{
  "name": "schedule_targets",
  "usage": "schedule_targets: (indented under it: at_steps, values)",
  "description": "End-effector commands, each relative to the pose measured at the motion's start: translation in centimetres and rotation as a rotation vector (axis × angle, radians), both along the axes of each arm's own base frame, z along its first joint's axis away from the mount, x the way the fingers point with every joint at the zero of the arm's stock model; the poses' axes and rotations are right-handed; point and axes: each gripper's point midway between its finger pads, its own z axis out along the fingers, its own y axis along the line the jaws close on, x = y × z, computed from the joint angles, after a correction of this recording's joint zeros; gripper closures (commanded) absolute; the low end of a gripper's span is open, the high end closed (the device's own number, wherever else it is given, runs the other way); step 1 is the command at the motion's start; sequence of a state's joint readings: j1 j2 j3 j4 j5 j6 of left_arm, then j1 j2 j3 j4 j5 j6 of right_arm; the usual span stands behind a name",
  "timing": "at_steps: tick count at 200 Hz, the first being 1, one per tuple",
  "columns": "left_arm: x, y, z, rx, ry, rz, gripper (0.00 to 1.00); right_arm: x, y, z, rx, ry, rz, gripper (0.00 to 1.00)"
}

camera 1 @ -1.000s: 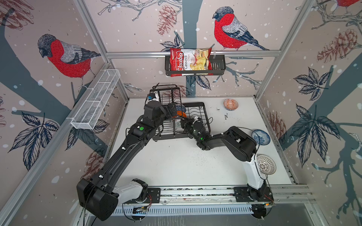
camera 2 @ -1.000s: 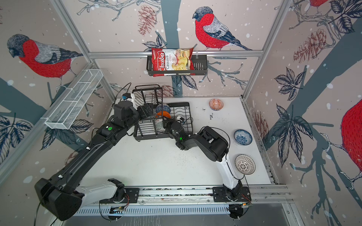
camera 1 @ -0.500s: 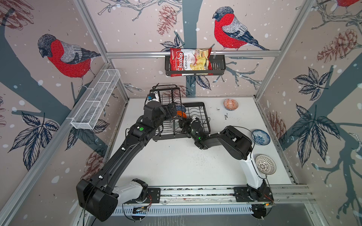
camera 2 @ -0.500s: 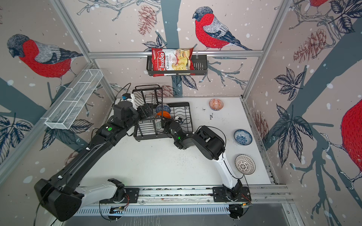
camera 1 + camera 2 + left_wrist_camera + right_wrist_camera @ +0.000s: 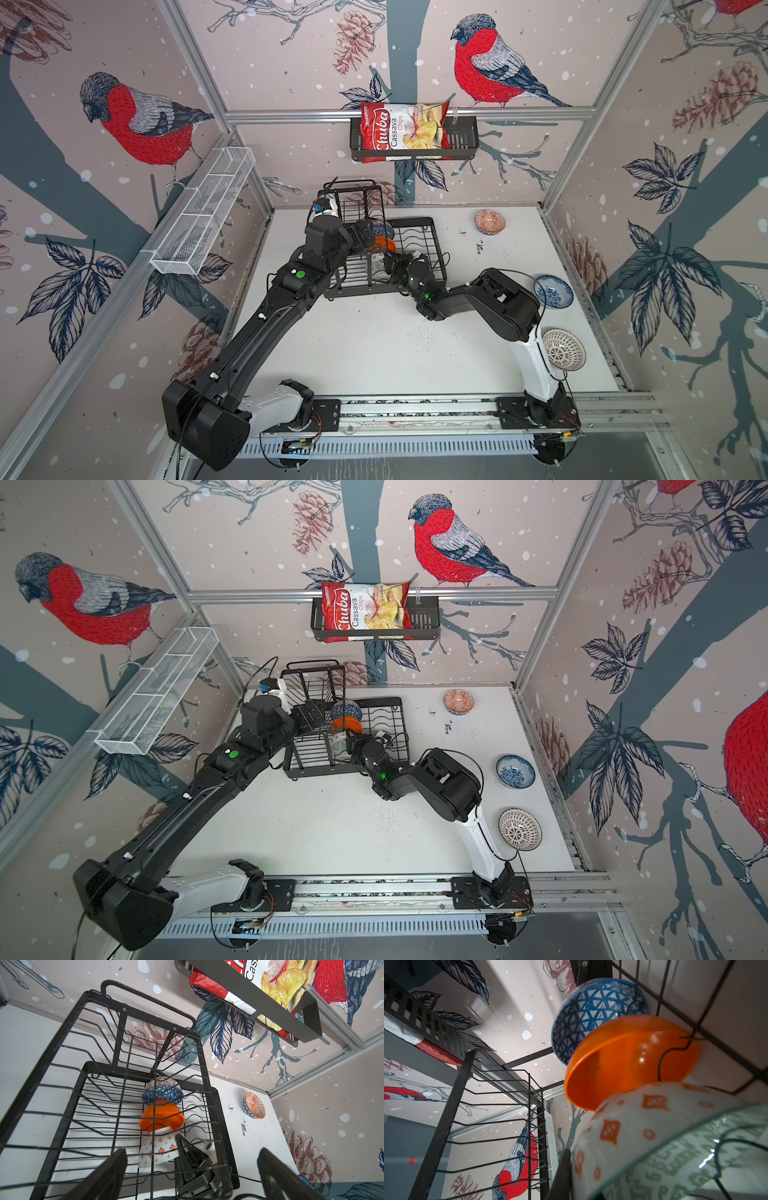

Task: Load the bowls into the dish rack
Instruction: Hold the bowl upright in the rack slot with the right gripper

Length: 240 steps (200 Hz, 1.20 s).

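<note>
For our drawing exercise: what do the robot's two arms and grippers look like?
Both arms are black, boxy links with a white lowest link. The left arm bears a round green mark; the right arm shows a small green light and thin black cables. The left gripper has flat black fingers.

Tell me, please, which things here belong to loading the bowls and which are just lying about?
Job: dish rack; blue geometric bowl, orange bowl, white bowl with orange diamonds in it; orange-red bowl, blue-flower bowl, lattice bowl on the table.
Lying about: chips bag, black shelf basket, white mesh basket.
</note>
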<state>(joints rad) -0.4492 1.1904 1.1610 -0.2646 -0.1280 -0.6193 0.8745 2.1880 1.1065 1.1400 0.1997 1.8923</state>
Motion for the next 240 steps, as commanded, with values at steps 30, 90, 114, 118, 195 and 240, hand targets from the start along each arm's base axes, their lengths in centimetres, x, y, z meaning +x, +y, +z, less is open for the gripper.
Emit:
schedule_targets:
  at_steps: [30, 90, 114, 118, 195, 240]
  values:
    - [-0.6, -0.4, -1.3, 0.014, 0.049, -0.025, 0.02, -0.6, 1.0, -0.2, 0.028, 0.032, 0.046, 0.95]
    - [-0.8, -0.3, -1.3, 0.012, 0.047, -0.024, 0.02, -1.0, 1.7, -0.7, 0.018, 0.051, 0.081, 0.92]
    - [-0.7, -0.3, -1.4, 0.012, 0.048, -0.024, 0.02, -1.2, 1.6, -0.9, 0.017, 0.062, 0.081, 0.91]
    - [-0.7, -0.3, -1.4, 0.012, 0.049, -0.024, 0.02, -1.2, 1.5, -1.0, 0.017, 0.066, 0.081, 0.91]
    - [-0.7, -0.6, -1.7, 0.005, 0.056, -0.032, 0.02, -1.8, 1.7, -1.5, 0.051, 0.087, 0.106, 0.86]
    - [-0.7, -0.8, -1.6, -0.001, 0.051, -0.034, 0.02, -1.8, 1.2, -1.3, 0.032, 0.085, 0.091, 0.84]
